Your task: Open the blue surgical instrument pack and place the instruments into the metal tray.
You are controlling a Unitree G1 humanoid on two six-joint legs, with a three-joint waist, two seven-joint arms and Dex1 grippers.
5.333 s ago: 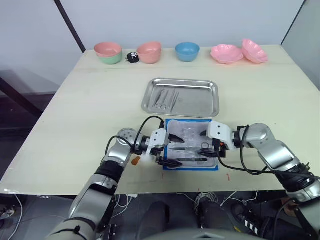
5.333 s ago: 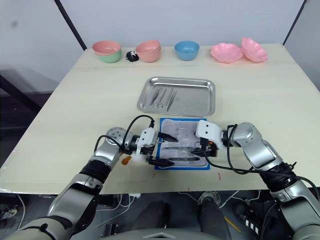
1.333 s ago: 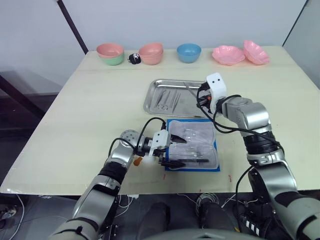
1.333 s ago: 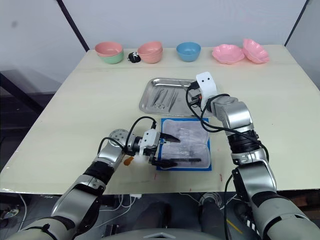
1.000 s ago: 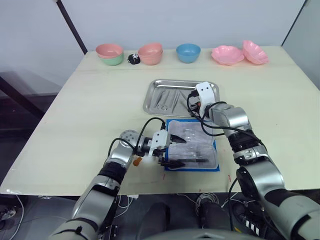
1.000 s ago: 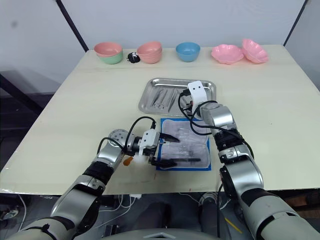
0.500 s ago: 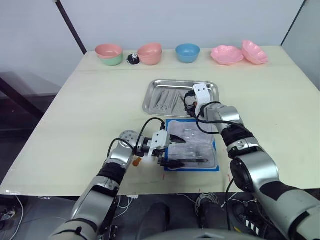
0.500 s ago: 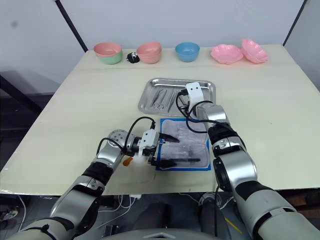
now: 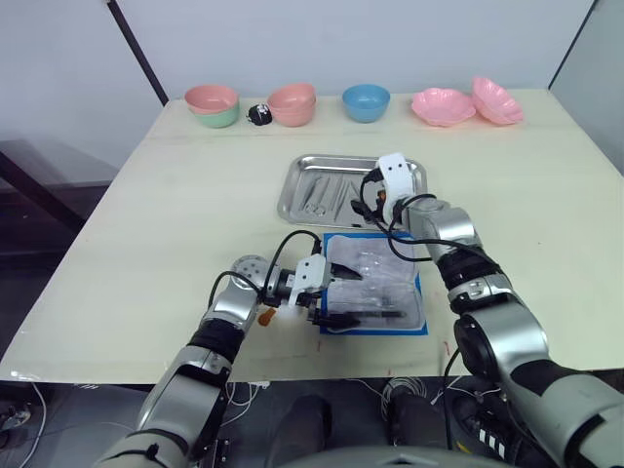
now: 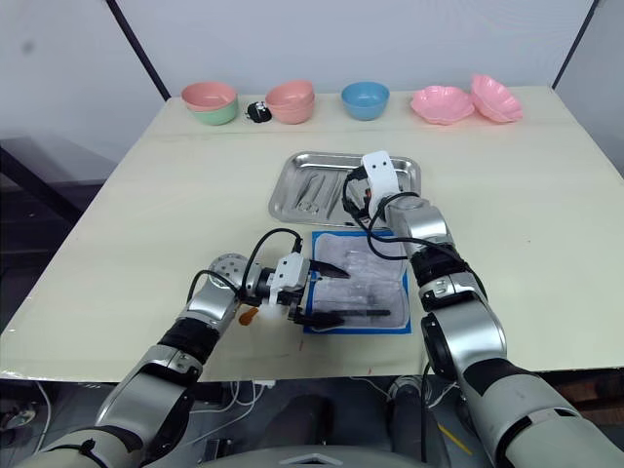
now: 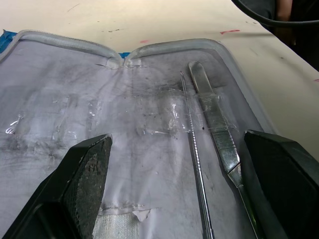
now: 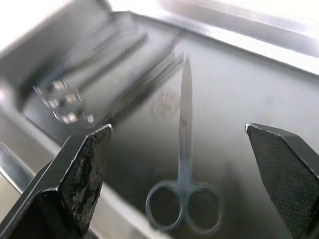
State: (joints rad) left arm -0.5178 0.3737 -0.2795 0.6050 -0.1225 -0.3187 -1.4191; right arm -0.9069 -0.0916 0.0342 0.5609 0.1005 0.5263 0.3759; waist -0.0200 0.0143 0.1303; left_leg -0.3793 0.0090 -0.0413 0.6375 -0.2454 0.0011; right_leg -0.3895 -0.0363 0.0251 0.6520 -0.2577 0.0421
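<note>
Beige table (image 9: 175, 205), opened blue-bordered pack (image 9: 375, 281), shiny tray (image 9: 405, 200)

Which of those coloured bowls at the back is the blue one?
The single bowl in the middle of the row is blue. To its left stand pink bowls, one on a green bowl; to its right, two pink flower-shaped dishes.

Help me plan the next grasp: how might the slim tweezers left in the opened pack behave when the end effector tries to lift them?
The tweezers look like thin polished steel, so probably stiff, light and slippery. They lie flat on the blue surgical instrument pack, apparently under clear film, so they may snag or drag the soft lining. The left end effector is open astride them.
</note>
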